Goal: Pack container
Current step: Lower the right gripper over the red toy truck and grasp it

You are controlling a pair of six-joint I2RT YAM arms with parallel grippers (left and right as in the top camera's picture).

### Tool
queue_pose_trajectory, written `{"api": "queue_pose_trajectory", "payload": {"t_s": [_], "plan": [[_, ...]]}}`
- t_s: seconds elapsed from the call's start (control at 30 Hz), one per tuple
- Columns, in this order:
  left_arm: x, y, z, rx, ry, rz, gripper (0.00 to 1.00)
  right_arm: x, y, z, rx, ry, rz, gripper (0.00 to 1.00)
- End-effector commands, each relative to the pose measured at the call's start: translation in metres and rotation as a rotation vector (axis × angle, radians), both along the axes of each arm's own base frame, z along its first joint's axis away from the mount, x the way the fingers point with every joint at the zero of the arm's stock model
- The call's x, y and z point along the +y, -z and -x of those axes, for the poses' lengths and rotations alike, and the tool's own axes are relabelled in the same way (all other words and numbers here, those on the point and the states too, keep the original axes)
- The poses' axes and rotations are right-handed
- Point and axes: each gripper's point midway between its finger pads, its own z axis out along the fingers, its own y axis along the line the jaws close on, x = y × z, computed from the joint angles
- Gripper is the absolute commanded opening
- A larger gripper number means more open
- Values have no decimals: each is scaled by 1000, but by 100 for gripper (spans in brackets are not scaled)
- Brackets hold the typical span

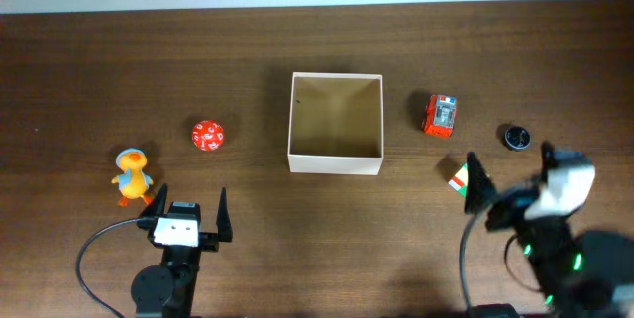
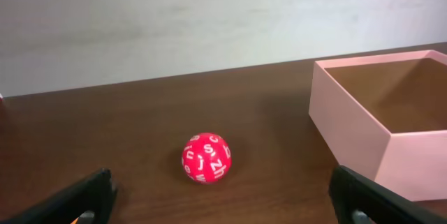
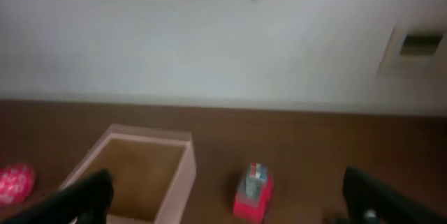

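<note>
Dark wooden counter (image 1: 89, 70) is carrying everything, with a pale wall running behind its far edge. The container (image 1: 335, 165) is sitting open-topped about midway along the counter and is showing nothing inside, so the packing looks to be only getting under way.

The left fingers (image 1: 223, 219) are standing spread wide and gripping nothing near the front edge. They are facing the red lettered ball (image 1: 208, 136), which is lying apart from the container toward the left edge. An orange duck toy (image 1: 132, 175) is standing further left, near those fingers.

The right fingers (image 1: 475, 181) are likewise spread and empty toward the front right corner. A small multicoloured block (image 1: 458, 176) is lying just beside them, and a red toy vehicle (image 1: 441, 115) is resting just right of the container. A small black round thing (image 1: 515, 138), perhaps a cap, is sitting toward the right edge.

The step in hand seems to be the first reach. The left wrist view is framing the ball between the fingers, but the next move is likely calling for the right arm to reach down to the red toy vehicle beside the container.
</note>
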Motion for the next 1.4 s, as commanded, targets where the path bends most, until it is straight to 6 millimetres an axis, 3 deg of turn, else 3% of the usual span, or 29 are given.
{"api": "queue_pose_trajectory", "payload": {"t_s": [0.0,0.2,0.33,0.4,0.47,0.57,0.7,0.77,0.9,1.0,1.2,1.37], "plan": [[0,1,0,-5,3,-20,99,7,-17,-28,179,-30,-13,99],[0,1,0,-5,3,-20,99,33,-25,-74,440,-161,-72,99],[0,1,0,-5,3,-20,99,44,-4,-112,537,-215,-87,99],[0,1,0,-5,3,-20,99,38,19,-137,591,-166,-103,90],[0,1,0,-5,3,-20,99,25,44,-158,657,-60,-154,90],[0,1,0,-5,3,-20,99,3,82,-181,739,124,-176,90],[0,1,0,-5,3,-20,99,-1,131,-201,841,171,-171,91],[0,1,0,-5,3,-20,99,-4,164,-211,905,206,-174,96],[0,1,0,-5,3,-20,99,-17,199,-220,957,345,-197,97],[0,1,0,-5,3,-20,99,-19,213,-223,977,371,-202,97],[0,1,0,-5,3,-20,99,-32,231,-220,1003,504,-228,97],[0,1,0,-5,3,-20,99,-31,245,-219,1032,518,-232,97]]}}
